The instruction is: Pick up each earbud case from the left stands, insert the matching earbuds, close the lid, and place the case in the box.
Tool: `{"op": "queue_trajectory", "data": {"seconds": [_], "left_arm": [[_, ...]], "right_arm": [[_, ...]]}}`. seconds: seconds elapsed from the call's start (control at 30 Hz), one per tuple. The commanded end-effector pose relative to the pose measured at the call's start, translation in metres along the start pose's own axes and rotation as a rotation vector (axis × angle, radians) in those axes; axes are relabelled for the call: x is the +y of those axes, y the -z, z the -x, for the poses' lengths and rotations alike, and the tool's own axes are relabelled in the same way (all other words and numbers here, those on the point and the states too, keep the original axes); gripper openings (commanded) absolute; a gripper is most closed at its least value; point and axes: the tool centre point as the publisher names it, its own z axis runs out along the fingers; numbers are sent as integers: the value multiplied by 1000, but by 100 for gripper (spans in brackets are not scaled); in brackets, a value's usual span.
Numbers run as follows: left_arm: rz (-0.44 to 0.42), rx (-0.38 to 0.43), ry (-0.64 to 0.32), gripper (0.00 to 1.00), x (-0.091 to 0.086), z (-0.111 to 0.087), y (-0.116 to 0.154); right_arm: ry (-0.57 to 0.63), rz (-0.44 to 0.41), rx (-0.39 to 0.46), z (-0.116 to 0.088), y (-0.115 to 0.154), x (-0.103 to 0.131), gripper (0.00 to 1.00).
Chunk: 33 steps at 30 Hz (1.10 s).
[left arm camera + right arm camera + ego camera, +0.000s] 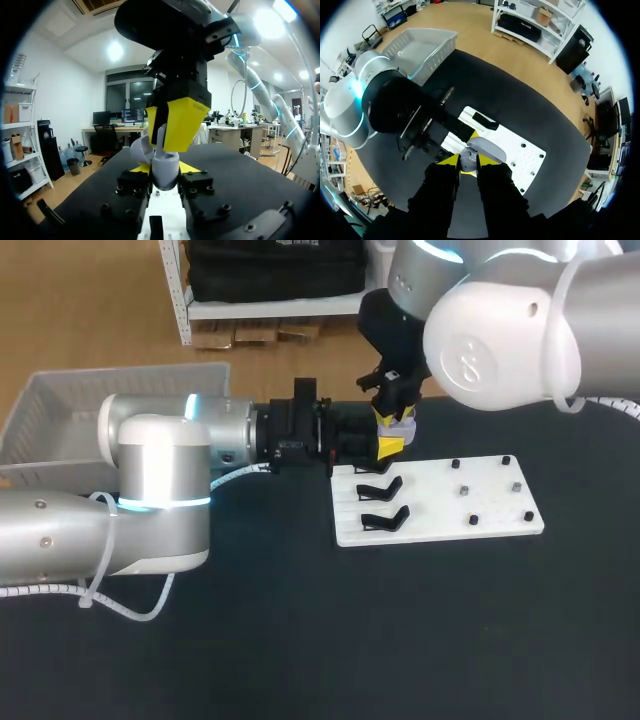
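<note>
Right now our left gripper (166,169), level from the left, is clamped on the open earbud case (166,180) above the white board's (440,500) far edge, while our right gripper (161,131) points straight down onto it, closed on it too.

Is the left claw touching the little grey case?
Touching. The left wrist view shows the left gripper with its yellow tips pressed against both sides of the grey case, with no gap.

The earbud case (166,170) is seen as smooth, glossy plastic; the table (400,640) is covered in matt black; the white board (440,525) looks matt.
</note>
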Motion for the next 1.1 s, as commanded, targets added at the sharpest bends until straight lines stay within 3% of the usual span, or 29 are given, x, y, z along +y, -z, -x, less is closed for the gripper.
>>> {"op": "queue_trajectory", "data": {"seconds": [0.03,0.2,0.27,0.63,0.73,1.1], "left_arm": [[9,-6,-5,0,-2,0,-1],[9,-6,-5,0,-2,0,-1],[9,-6,-5,0,-2,0,-1],[9,-6,-5,0,-2,0,-1],[9,-6,-5,0,-2,0,-1],[9,-6,-5,0,-2,0,-1]], "right_arm": [[1,-8,0,-1,-1,1,0],[4,-13,-10,-2,-1,2,1],[5,-12,-13,-2,0,3,13],[1,-17,-11,-5,0,3,16],[0,-21,-9,-5,1,3,26],[-1,-26,-12,-4,3,3,25]]}}
